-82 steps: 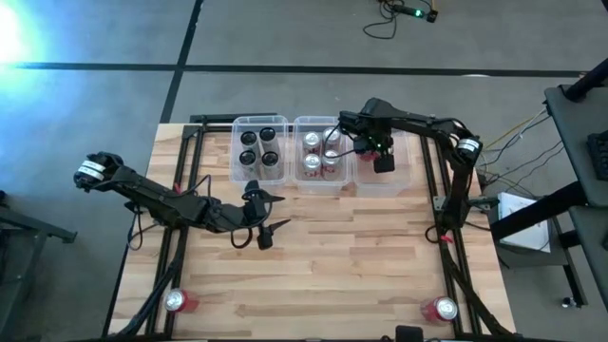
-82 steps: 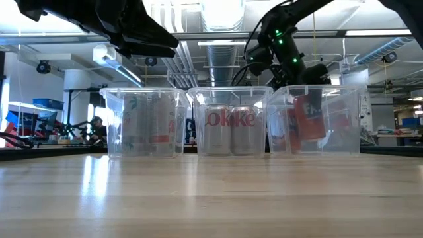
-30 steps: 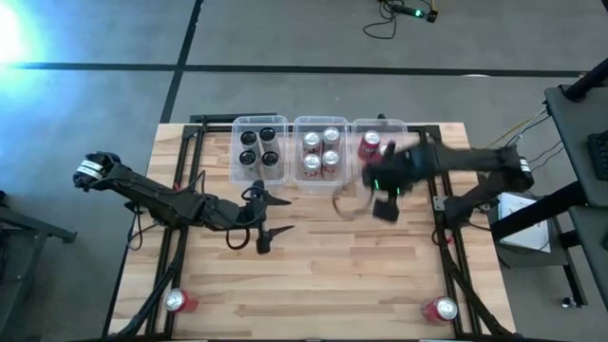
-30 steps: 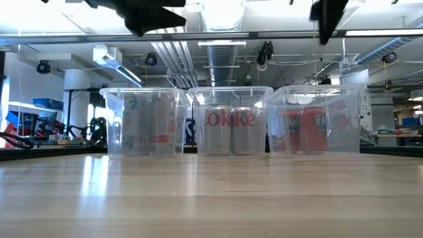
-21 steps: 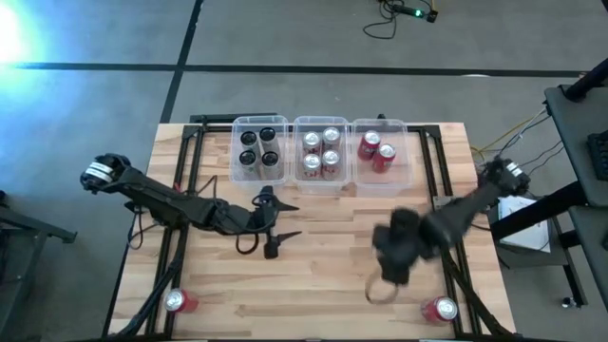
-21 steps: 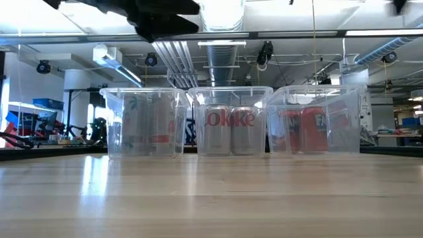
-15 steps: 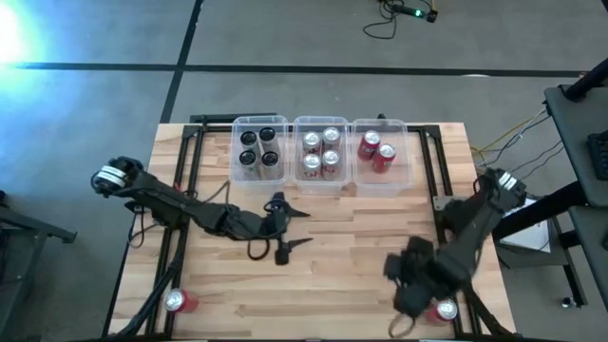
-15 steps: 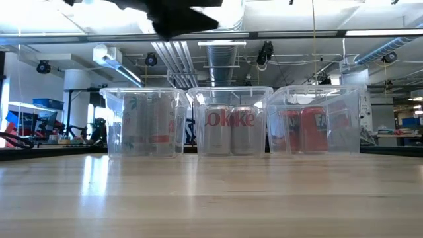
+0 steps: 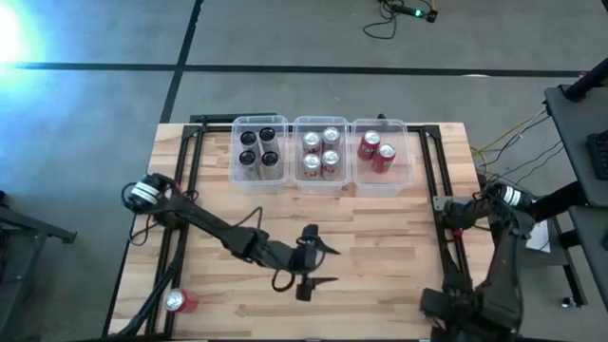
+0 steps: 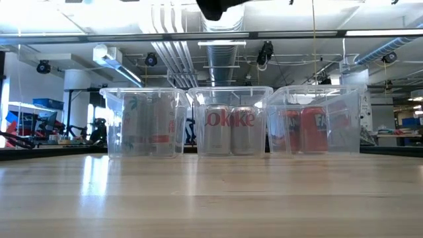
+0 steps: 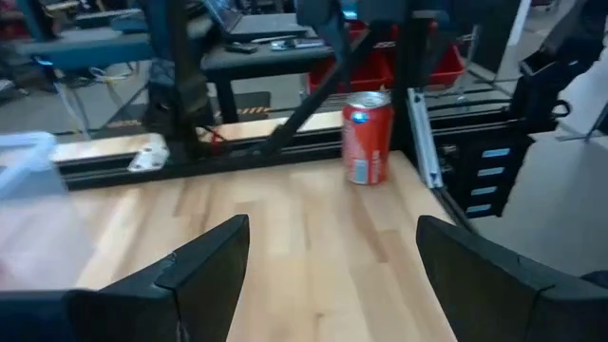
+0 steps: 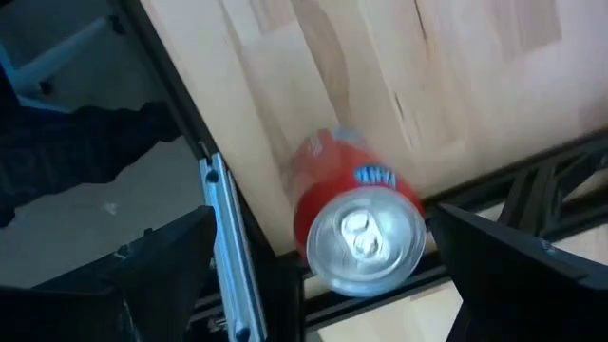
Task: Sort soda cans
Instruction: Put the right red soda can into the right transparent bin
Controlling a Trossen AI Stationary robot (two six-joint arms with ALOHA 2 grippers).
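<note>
Spread wide, the right gripper [image 12: 323, 275] hangs over a red can [image 12: 356, 228] centred between its jaws at the table's corner; descend straight, then close evenly around its middle.

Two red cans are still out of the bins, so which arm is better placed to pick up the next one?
Right: the right gripper hangs open directly above a red can at the table's near right corner. The left gripper is mid-table, far from both.
</note>
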